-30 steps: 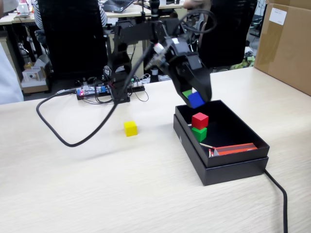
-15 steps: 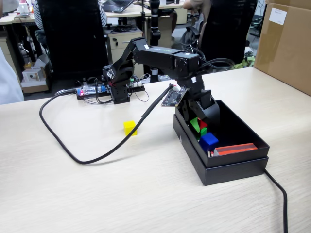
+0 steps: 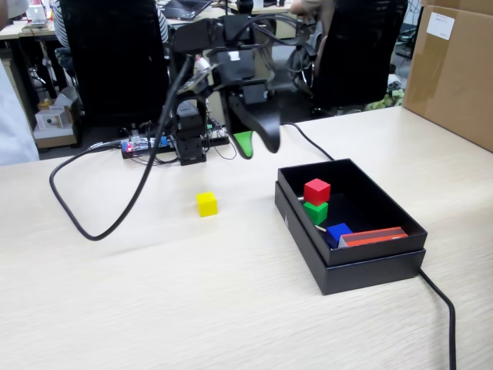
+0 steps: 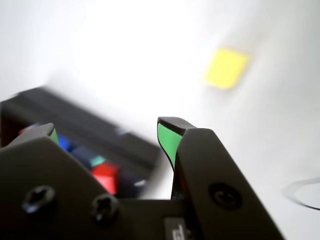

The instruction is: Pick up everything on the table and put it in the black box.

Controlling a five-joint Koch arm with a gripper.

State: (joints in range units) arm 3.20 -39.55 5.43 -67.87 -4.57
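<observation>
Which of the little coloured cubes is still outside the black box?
The yellow cube. It sits alone on the bare table, left of the black box in the fixed view, while the red, green and blue cubes lie inside.

Yellow cube (image 3: 206, 203), black box (image 3: 370, 266), beige wood-grain table (image 3: 192, 308).

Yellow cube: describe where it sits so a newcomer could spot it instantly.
Start at the black box on the beige table in the fixed view. Look left of it, to open tabletop. The yellow cube sits there alone, the only cube outside the box.
</observation>
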